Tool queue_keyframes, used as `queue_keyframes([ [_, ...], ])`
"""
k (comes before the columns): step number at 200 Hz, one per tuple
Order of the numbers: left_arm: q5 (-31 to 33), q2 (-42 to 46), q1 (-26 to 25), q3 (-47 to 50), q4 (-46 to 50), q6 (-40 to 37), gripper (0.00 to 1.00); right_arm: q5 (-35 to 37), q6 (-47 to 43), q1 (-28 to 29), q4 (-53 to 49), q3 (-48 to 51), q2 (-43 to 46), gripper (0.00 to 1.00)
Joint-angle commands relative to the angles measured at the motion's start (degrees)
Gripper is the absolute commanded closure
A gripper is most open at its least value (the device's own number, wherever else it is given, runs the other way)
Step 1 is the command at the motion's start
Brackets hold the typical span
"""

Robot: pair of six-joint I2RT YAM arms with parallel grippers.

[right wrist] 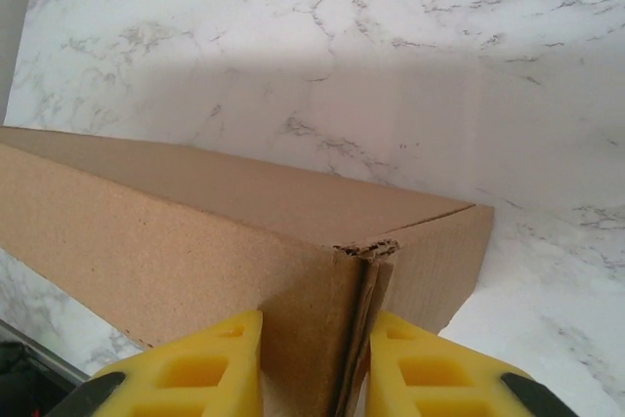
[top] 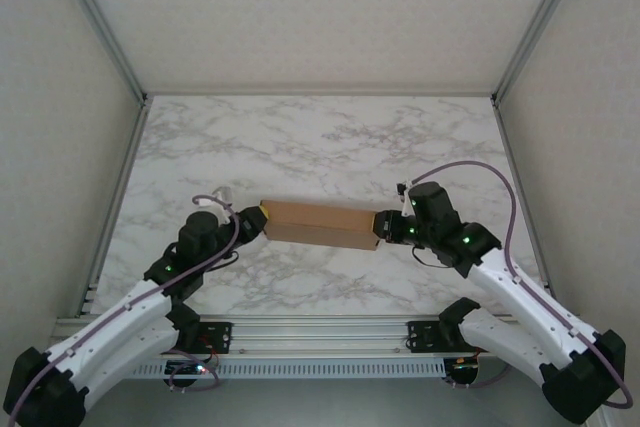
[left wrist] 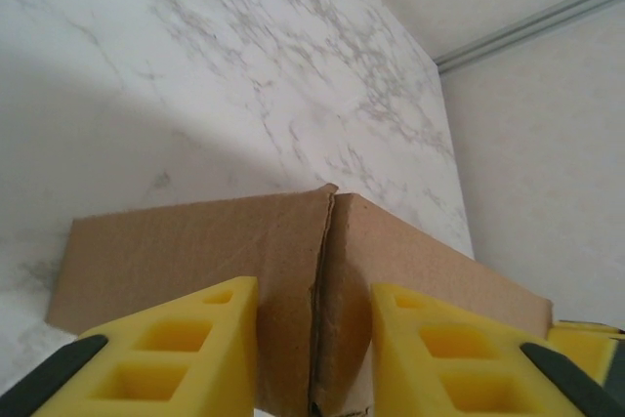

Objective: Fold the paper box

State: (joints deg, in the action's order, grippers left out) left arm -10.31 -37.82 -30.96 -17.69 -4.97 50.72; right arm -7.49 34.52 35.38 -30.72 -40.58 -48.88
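At the left, the left claw (top: 257,221) is pinching the left end of the paper box (top: 320,224). In its wrist view the two yellow fingers (left wrist: 200,339) are sitting on either side of an upright seam where two cardboard panels are meeting at a corner, and cardboard is filling the gap between them. The box is lying lengthwise, left to right, over the middle of the tabletop (top: 320,137). It is sitting a little closer to the near edge than to the far one and well apart from both side edges. Whether it is resting on the marble or hanging just above it, I cannot tell. It is already looking like a closed, thin rectangular shape, with no loose flap standing out in the overhead view. At the right, the right claw (top: 386,228) is pinching the opposite end the same way, its fingers (right wrist: 195,373) bracketing a slightly frayed corner seam.

Judging from this, the folding is running late. The body is formed, and the step in hand is squeezing both ends so that the end flaps are seating. The next move is calling for even pressure from both sides with the box kept level, then a gentle release, since a seam not fully tucked is likely to spring open.
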Motion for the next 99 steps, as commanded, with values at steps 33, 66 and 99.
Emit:
queue_keyframes([
  [33,3.9,6.6,-9.7,5.5,8.6,10.3,0.66,2.7,0.0,4.3,-5.4,6.4,6.2,0.77],
  [66,4.4,8.4,-12.2,5.8,11.3,11.7,0.64,2.2,1.9,5.6,-7.9,7.3,10.1,0.76],
  [99,3.9,10.6,-13.0,5.5,13.7,12.2,0.63,2.2,3.3,6.8,-11.4,6.2,11.7,0.76],
])
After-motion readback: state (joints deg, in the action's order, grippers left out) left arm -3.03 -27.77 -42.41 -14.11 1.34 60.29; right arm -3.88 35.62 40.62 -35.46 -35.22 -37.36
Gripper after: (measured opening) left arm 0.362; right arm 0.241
